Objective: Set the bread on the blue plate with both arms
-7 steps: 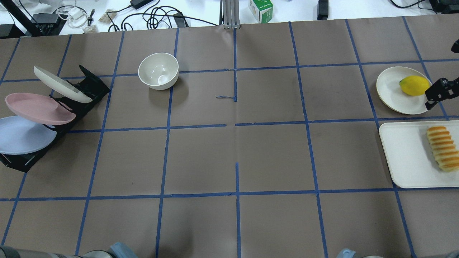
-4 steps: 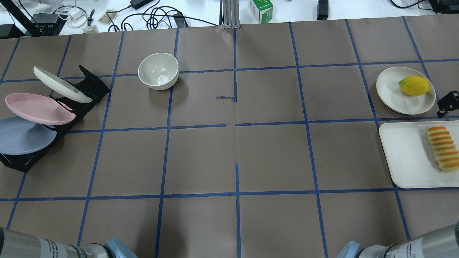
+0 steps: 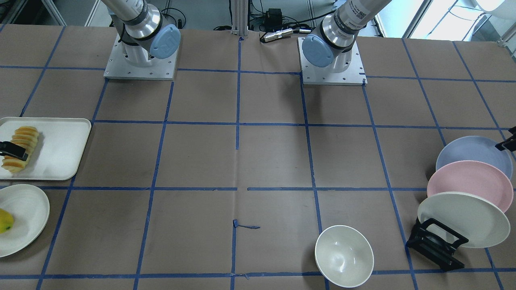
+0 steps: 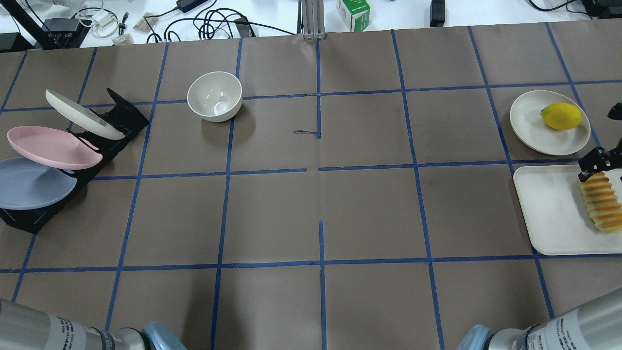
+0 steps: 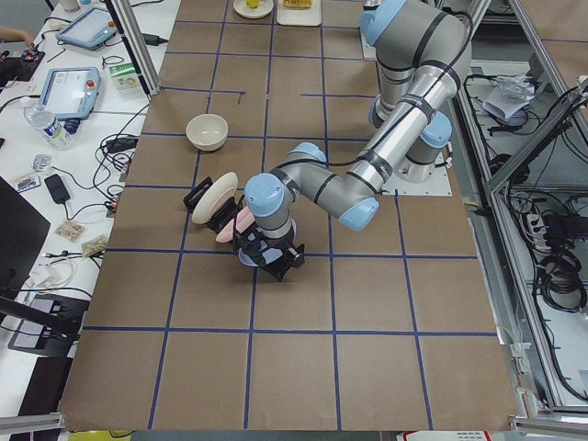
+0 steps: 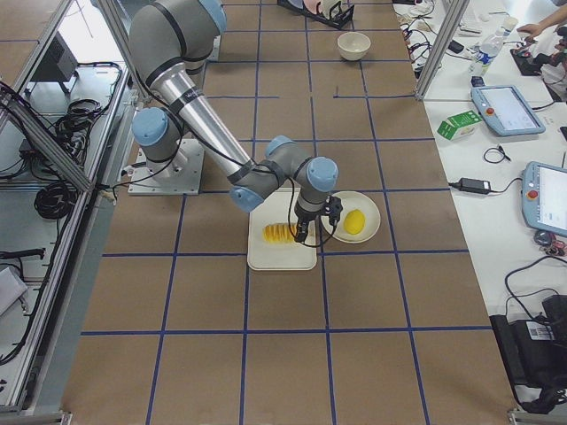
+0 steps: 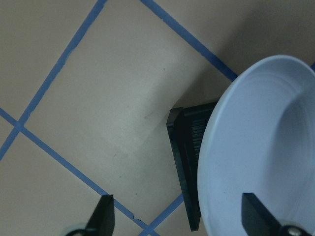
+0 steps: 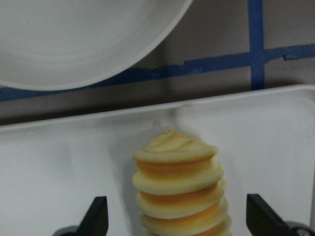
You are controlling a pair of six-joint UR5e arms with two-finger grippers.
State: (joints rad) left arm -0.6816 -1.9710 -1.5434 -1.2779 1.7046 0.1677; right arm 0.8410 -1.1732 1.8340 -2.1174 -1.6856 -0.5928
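Observation:
The bread (image 4: 600, 201) lies on a white tray (image 4: 544, 214) at the far right; it also shows in the front view (image 3: 22, 135). My right gripper (image 8: 179, 219) is open just above it, one finger on each side of the loaf's (image 8: 177, 187) far end. The blue plate (image 4: 29, 184) leans in the lowest slot of a black rack (image 4: 124, 116) at the far left. My left gripper (image 7: 179, 219) is open at the plate's (image 7: 261, 147) rim, one finger over the plate and one over the table.
A pink plate (image 4: 48, 146) and a cream plate (image 4: 82, 114) sit in the same rack above the blue one. A white bowl (image 4: 215, 96) stands at the back left. A cream plate (image 4: 534, 126) with a yellow fruit (image 4: 561, 115) lies beside the tray.
My right gripper has left the fruit plate, moved down along the view's right edge and come over the bread's far end. Both arms' lower links have come into view at the bottom.

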